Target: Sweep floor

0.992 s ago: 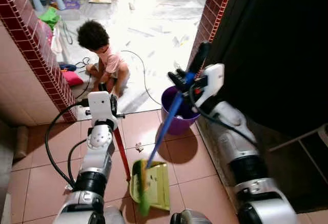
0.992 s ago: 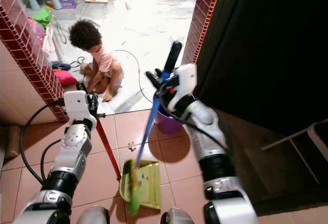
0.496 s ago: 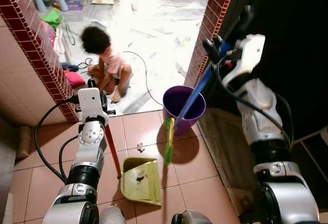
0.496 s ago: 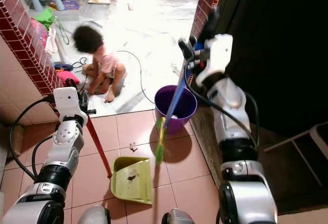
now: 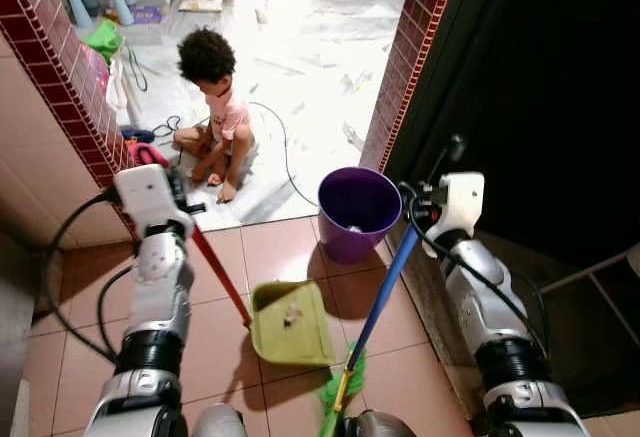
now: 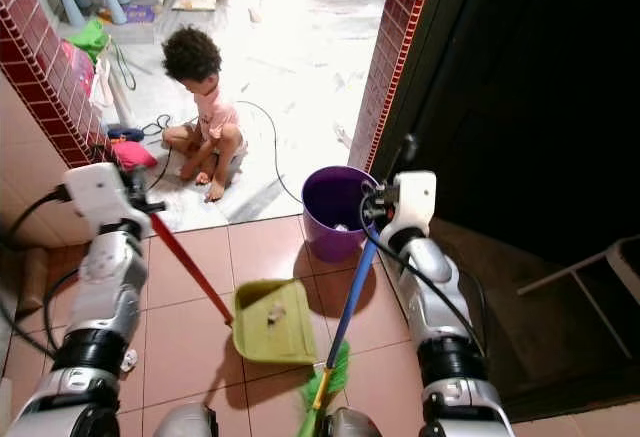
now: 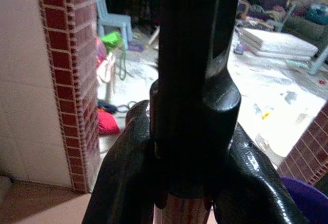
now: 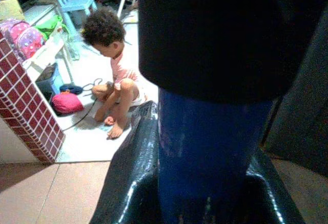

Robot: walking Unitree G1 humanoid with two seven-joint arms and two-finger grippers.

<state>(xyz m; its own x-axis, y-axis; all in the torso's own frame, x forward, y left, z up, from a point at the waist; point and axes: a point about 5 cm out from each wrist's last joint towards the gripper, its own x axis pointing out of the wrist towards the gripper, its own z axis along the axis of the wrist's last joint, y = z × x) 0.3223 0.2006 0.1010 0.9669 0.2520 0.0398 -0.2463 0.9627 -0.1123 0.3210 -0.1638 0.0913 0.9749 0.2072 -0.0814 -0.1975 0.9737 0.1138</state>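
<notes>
The broom [image 5: 380, 292] slants down to green bristles on the tiles, its blue handle clamped between the right gripper [image 5: 432, 205] fingers [image 8: 130, 183]. Beside it, the green dustpan [image 5: 290, 323] holds what looks like debris; the left gripper [image 5: 172, 189] clasps its red handle [image 5: 220, 275].

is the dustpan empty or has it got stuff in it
Not empty. The green dustpan, held up by the left end effector on its red handle, carries a small clump of debris near the middle of its tray.
</notes>
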